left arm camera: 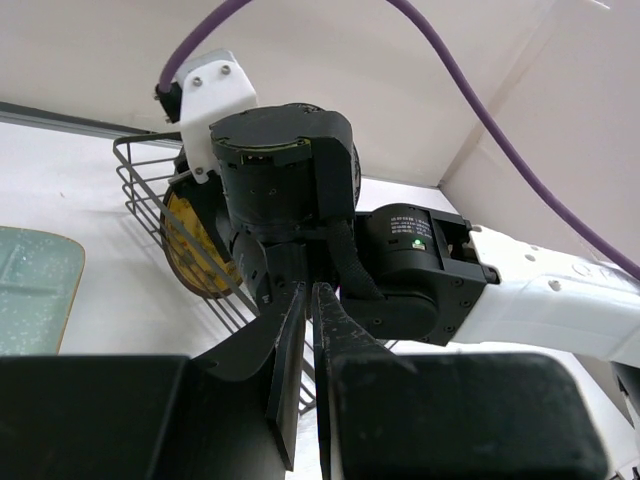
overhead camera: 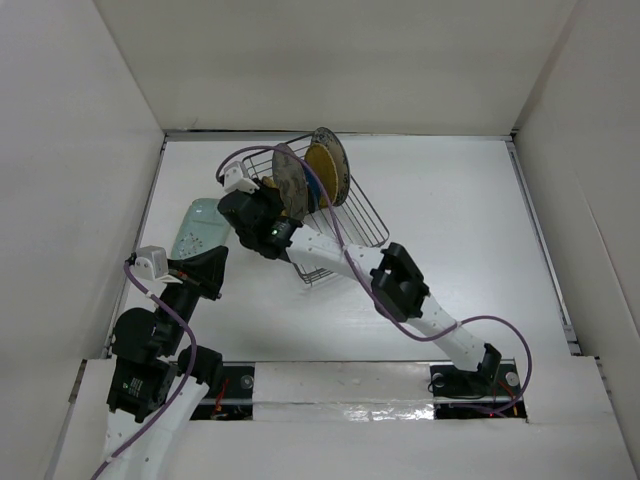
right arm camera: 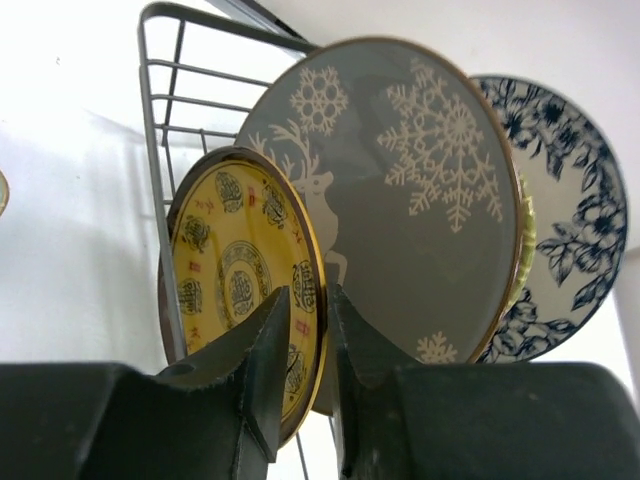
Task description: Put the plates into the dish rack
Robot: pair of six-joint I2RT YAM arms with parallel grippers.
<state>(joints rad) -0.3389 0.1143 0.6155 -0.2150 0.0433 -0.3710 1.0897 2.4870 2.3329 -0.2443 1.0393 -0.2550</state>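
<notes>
The wire dish rack (overhead camera: 362,215) stands at the back centre of the table. Several plates (overhead camera: 322,168) stand on edge in it. In the right wrist view my right gripper (right arm camera: 308,295) is slightly open around the rim of a yellow patterned plate with a gold rim (right arm camera: 235,265). Behind that plate stand a grey plate with white snowflakes and a deer (right arm camera: 420,200) and a white plate with a blue floral rim (right arm camera: 575,210). A pale mint oblong plate (overhead camera: 200,226) lies flat to the left of the rack. My left gripper (overhead camera: 218,262) is shut and empty just below it. The navy plate is in the rack.
White walls enclose the table on three sides. The right arm (overhead camera: 400,285) stretches diagonally from the near right across the rack's front. In the left wrist view the right wrist (left arm camera: 290,190) fills the middle, with the rack (left arm camera: 140,180) and the mint plate (left arm camera: 35,300) to its left.
</notes>
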